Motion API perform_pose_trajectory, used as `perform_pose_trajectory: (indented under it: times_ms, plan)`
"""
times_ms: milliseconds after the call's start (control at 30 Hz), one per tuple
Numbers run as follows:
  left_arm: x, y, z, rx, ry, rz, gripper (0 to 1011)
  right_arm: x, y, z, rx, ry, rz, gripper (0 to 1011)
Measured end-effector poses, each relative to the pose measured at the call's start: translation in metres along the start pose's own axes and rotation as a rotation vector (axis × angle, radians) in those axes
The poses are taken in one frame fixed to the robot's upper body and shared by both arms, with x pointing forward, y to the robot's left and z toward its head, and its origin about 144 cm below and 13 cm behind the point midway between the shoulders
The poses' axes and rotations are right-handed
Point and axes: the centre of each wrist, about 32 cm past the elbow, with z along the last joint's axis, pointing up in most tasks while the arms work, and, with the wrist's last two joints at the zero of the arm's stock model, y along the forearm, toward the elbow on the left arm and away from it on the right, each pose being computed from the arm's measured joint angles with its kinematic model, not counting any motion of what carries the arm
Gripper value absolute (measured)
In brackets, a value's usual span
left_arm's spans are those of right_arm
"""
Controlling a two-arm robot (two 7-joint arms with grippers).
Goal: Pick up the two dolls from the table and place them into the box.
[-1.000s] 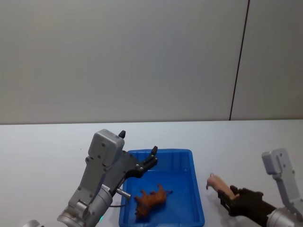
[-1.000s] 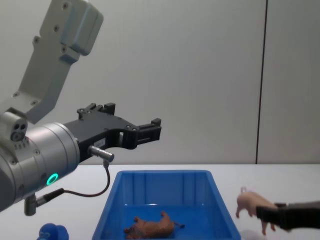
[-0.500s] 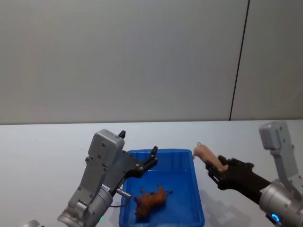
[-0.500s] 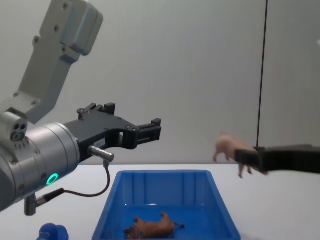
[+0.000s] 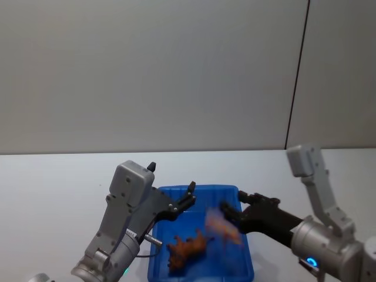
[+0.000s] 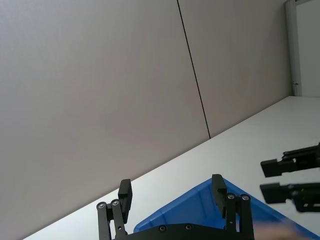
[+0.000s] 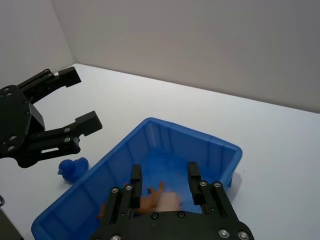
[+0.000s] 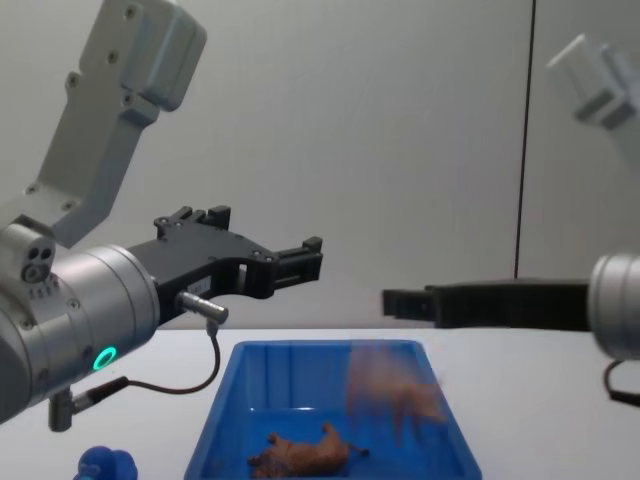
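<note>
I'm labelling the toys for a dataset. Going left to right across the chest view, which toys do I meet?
blue duck → brown animal → pink pig, blurred above the box

place: robot lab test cell | cues: bare white table (image 5: 47, 188), plain grey panelled wall (image 5: 147, 70) behind its far edge, one dark vertical seam (image 5: 296, 76) in it | setup: blue box (image 5: 211, 194) mid-table near the front edge, blue toy duck (image 7: 74, 169) beside it
</note>
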Motion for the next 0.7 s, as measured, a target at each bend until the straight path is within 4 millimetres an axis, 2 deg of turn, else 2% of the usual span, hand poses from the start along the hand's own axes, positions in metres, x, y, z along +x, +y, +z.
perform_pose_trajectory:
  times_ms: [200, 233, 300, 333, 433, 467, 600, 700]
  plan:
    - [0.000, 0.000, 0.000, 0.000, 0.000, 0.000, 1001, -0.003, 0.015, -0.004, -0.026, 0.011, 0.025, 662]
    - [0.000, 0.000, 0.000, 0.000, 0.000, 0.000, 1001, -0.004, 0.017, -0.005, -0.031, 0.013, 0.027, 721]
    - [0.000, 0.000, 0.000, 0.000, 0.000, 0.000, 1001, -0.004, 0.020, -0.006, -0.036, 0.013, 0.029, 752]
    - [0.000, 0.000, 0.000, 0.000, 0.000, 0.000, 1001, -0.004, 0.020, -0.006, -0.036, 0.013, 0.029, 817]
    - [0.000, 0.000, 0.000, 0.000, 0.000, 0.000, 1001, -0.003, 0.021, -0.007, -0.035, 0.008, 0.027, 870]
    - [0.000, 0.000, 0.000, 0.000, 0.000, 0.000, 1001, -0.003, 0.021, -0.008, -0.032, 0.004, 0.025, 921]
    - [0.000, 0.000, 0.000, 0.000, 0.000, 0.000, 1001, 0.001, 0.018, -0.010, -0.022, -0.013, 0.015, 1001]
    - [0.000, 0.000, 0.000, 0.000, 0.000, 0.000, 1001, 0.004, 0.012, -0.012, -0.009, -0.026, 0.007, 1001]
